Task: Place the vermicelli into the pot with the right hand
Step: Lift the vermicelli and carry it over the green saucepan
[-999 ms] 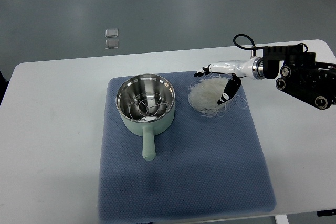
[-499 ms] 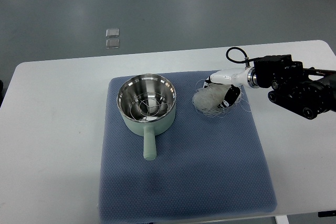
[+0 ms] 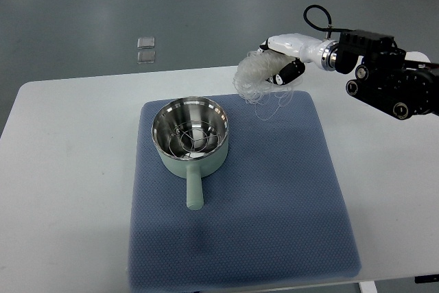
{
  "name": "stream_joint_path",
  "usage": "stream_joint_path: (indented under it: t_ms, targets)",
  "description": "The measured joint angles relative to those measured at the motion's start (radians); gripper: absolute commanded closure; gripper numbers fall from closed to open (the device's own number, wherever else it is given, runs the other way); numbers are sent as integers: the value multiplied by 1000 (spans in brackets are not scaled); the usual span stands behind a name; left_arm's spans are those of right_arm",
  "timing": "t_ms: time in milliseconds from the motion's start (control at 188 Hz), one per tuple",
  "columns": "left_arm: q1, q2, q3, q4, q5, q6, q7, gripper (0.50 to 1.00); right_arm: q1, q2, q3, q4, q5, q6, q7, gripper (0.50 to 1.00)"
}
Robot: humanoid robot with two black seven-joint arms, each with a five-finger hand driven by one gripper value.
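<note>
**Noodles lifted off the mat, pot still waiting**

Half a second back the vermicelli (image 3: 255, 73) lay as a loose nest on the blue mat (image 3: 288, 190) near its far right corner; now it is off the mat and in the air, and the right hand (image 3: 280, 60) has risen and swung toward the far edge of the table (image 3: 68, 169). The fingers are curled around the bundle, with the bulk of it bulging out on the hand's left side and thin strands trailing below, above the far edge of the mat.

The pot (image 3: 190, 135) sits on the left half of the mat, handle pointing toward the robot, with a wire rack visible in its steel bowl. It holds no noodles yet. The left hand is not in view.

The carry looks like the step in hand. To do it well, the hand should probably travel left and toward the robot until the bundle hangs squarely over the bowl, keep its hold until the dangling strands are inside the rim, and only then let go, low enough that nothing drapes over the edge.

No brand, label or readable writing shows on anything.
</note>
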Motion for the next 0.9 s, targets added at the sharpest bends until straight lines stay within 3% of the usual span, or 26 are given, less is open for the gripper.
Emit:
stream_joint_path:
  t_ms: [298,473,643,654,659,664,670,685,691,755,855,898]
  targets:
    - [0,0,-4,2,0,0,-1,500,138,70,5,95,169,62,16,1000]
    - [0,0,-7,3,0,0,-1,500,141,144,1,145,173,110,38,1000]
    - [-5,0,-7,5,-2,0,-1,500,103,206,-26,149,148,112,48,1000]
    - [-6,0,-7,5,-2,0,-1,500,100,208,-30,149,145,112,48,981]
    - [-7,0,-7,5,-2,0,-1,500,99,209,-32,149,144,111,49,941]
    - [-7,0,-7,5,-2,0,-1,500,98,210,-33,148,143,111,49,940]
    - [-7,0,-7,5,-2,0,-1,500,96,211,-35,148,142,110,49,906]
    - [-8,0,-7,5,-2,0,-1,500,93,213,-41,147,139,108,49,875]
    - [-9,0,-7,5,-2,0,-1,500,92,214,-42,146,138,107,49,845]
    - [-12,0,-7,5,-2,0,-1,500,72,220,-60,141,130,85,50,683]
    - [-15,0,-8,5,-2,0,-1,500,26,224,-69,129,128,-2,50,603]
    - [-15,0,-8,5,-2,0,-1,500,11,225,-70,126,127,-35,50,601]
